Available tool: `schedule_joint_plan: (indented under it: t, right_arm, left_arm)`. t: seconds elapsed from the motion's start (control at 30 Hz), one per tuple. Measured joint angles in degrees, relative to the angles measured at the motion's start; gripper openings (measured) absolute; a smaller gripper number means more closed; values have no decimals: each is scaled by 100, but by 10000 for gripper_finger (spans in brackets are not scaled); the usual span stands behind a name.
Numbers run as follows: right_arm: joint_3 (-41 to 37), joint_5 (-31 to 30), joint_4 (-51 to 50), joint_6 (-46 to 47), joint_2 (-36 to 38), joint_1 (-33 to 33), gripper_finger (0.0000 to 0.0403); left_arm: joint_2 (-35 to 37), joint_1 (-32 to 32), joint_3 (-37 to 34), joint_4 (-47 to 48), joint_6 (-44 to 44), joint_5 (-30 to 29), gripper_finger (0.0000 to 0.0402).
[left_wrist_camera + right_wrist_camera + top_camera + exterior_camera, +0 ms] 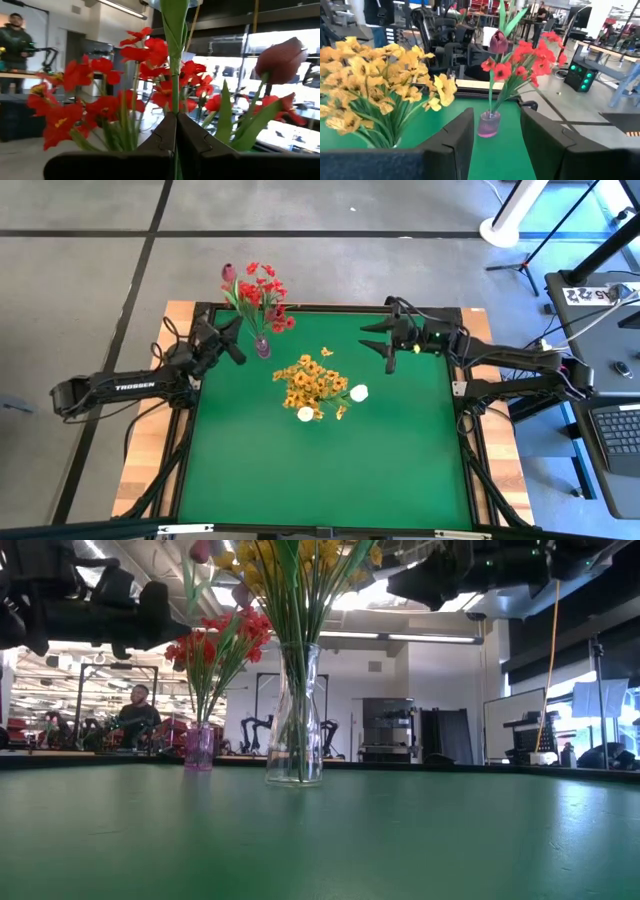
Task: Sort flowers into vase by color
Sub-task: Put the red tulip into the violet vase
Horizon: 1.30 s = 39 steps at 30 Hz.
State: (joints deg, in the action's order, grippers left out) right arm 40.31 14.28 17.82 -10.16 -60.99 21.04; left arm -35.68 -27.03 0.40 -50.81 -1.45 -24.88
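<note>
Left gripper [175, 145] fingers clenched on upright green stem [175, 85], hovering beside pink vase [262, 347] of red flowers [262, 292]. Stem axis vertical, vase just below. Right gripper [390, 355] spread, empty, well apart.

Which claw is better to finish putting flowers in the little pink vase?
Probably the left. The left claw is shut on a green stem right beside the pink vase with the red flowers. The right claw is open, holds nothing and sits farther off.
</note>
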Motion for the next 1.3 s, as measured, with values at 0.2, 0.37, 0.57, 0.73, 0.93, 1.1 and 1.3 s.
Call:
schedule_joint_plan:
  t: [0.2, 0.37, 0.57, 0.73, 0.93, 1.1, 1.3]
  right_arm:
    - [-228, -68, 223, 111, -2, 0, 159]
    - [-260, -69, 217, 132, -1, 0, 159]
    - [-260, -70, 224, 153, -1, 0, 159]
    - [-260, -72, 215, 241, -2, 0, 159]
    - [-260, -72, 167, 241, -2, 0, 159]
    - [-260, -72, 163, 239, -2, 0, 159]
    - [-258, -72, 160, 243, -2, 0, 159]
  left_arm:
    - [-4, -2, 0, -20, -120, 253, 0]
    - [-205, -2, 4, -22, -176, 235, 0]
    - [-787, -2, 178, -19, -161, -128, 0]
    - [-1312, -20, 517, -27, 59, -219, 0]
    - [-1862, -169, 573, -21, -236, -149, 0]
    - [-2175, -190, 570, -19, -426, -55, 0]
    - [-2218, -121, 570, 162, -433, 79, 0]
